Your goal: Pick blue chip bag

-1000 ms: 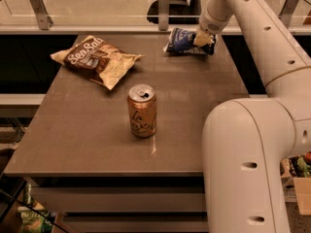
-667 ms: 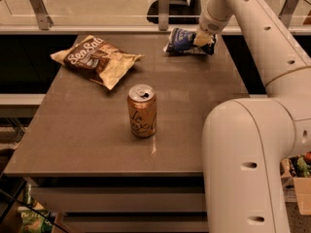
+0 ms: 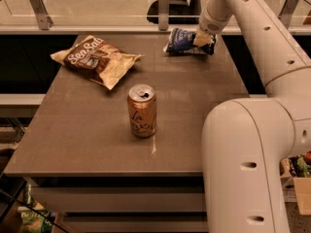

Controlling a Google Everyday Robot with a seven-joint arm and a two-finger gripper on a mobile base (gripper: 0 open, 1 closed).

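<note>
Working from the near side: an orange-brown aluminium drink can point(image 3: 142, 111) stands upright mid-way across the flat brown tabletop point(image 3: 73, 140). A larger brown-and-tan crinkled "Sea Salt" bag point(image 3: 95, 59) lies far left. The small dark-blue crinkly chip bag point(image 3: 179, 40) lies at the far edge, long axis left-right. The cream two-finger gripper point(image 3: 204, 39) sits at its right end, touching it. Whether it is clamped cannot be told.
</note>
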